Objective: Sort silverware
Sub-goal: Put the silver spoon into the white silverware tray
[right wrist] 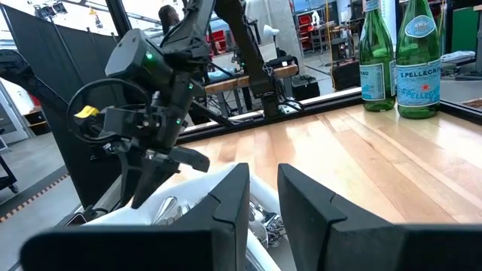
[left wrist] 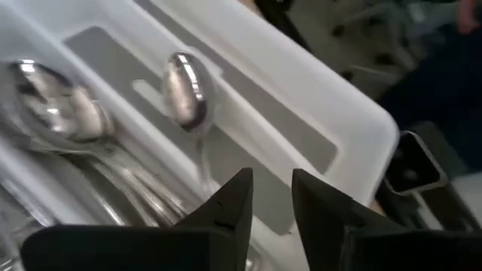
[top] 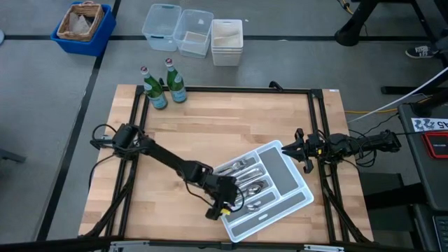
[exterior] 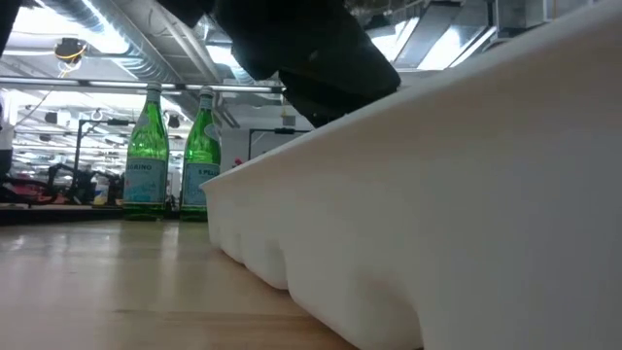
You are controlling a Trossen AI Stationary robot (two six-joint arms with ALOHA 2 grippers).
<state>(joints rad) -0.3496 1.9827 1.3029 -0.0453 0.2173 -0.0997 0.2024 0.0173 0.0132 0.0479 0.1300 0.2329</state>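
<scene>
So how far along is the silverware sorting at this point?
Mostly done: the silverware already lies in the white tray. In hand: the left gripper hovers over the tray, jaws slightly apart, empty. Left: a spoon lying across a divider. The right gripper waits beside the tray.

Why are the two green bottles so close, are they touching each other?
Apart. The low view shows background between the two green bottles.

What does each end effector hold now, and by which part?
Nothing is held. The left end effector hangs over the white tray, its fingers apart, above a spoon that lies loose. The right end effector waits empty at the tray's far corner.
</scene>
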